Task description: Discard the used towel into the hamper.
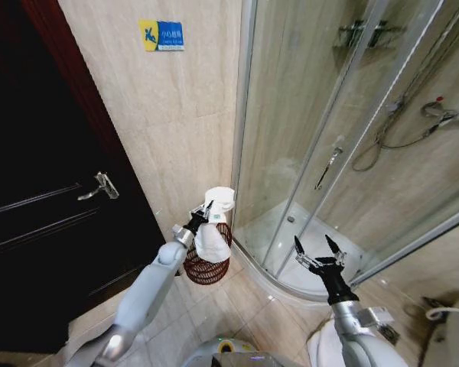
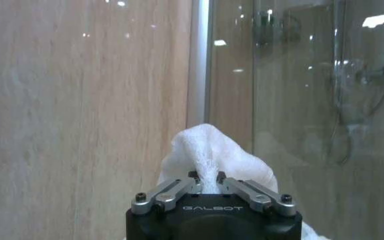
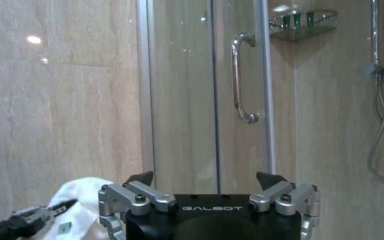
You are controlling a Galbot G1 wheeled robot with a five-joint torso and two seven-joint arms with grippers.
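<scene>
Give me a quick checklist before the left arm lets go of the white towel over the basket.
1. Grip: left gripper shut on the white cloth towel, pinched between its fingers. Ok.
2. Target: reddish-brown open-weave wire hamper on the tiled floor against the beige wall, opening up. Ok.
3. Alignment: in the head view the towel hangs over the hamper's opening; whether its lower end is already inside, cannot tell.
4. Hamper contents: cannot tell, the towel covers the opening.
5. Right gripper open, holding nothing, off by the glass shower door, away from the hamper. Ok.
</scene>
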